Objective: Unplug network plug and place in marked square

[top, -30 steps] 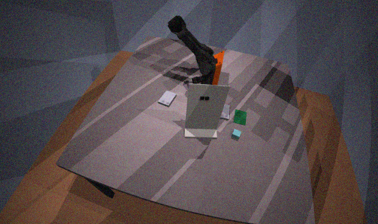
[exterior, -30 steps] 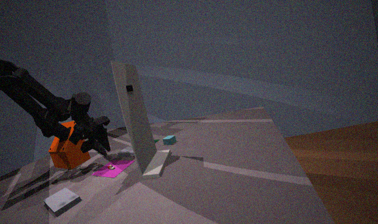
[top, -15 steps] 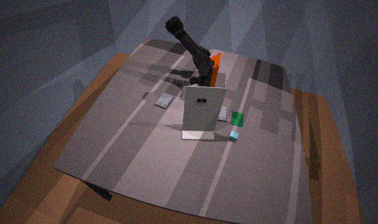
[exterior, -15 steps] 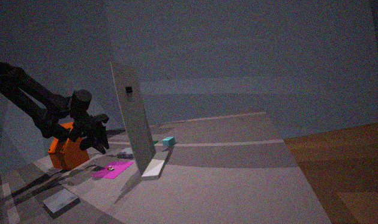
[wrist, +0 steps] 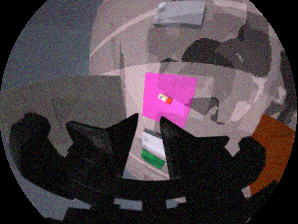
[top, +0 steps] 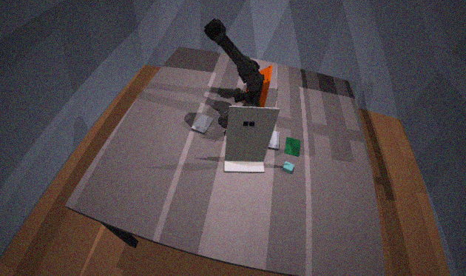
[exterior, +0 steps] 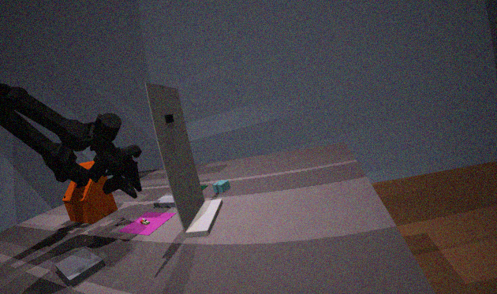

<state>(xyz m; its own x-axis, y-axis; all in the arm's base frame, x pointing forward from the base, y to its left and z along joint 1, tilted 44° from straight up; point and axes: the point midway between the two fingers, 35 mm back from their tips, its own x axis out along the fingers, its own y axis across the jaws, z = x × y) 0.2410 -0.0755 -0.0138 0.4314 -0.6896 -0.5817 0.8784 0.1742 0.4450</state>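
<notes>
The small plug (exterior: 144, 221) (wrist: 168, 99), pale with a red end, lies on the magenta marked square (exterior: 159, 218) (wrist: 154, 82), inside its edges. My gripper (exterior: 137, 193) (wrist: 149, 117) is partly open, with nothing between its fingers. It hangs above the square, apart from the plug, on the arm's side of the panel. The upright grey panel (top: 244, 143) (exterior: 177, 161) (wrist: 100, 95) stands beside the square. Two dark openings (top: 248, 123) show high in it in the top view. The panel hides the plug, the square and my fingers in that view.
A pale flat block (top: 203, 123) (exterior: 79, 265) (wrist: 181, 13) lies on one side of the square, another (top: 274, 140) (exterior: 164, 201) (wrist: 153, 143) on the other. A green patch (top: 292, 146) (wrist: 153, 158) and a teal block (top: 288, 167) (exterior: 221, 186) lie farther off. The orange base (top: 265, 84) (exterior: 91, 204) is behind.
</notes>
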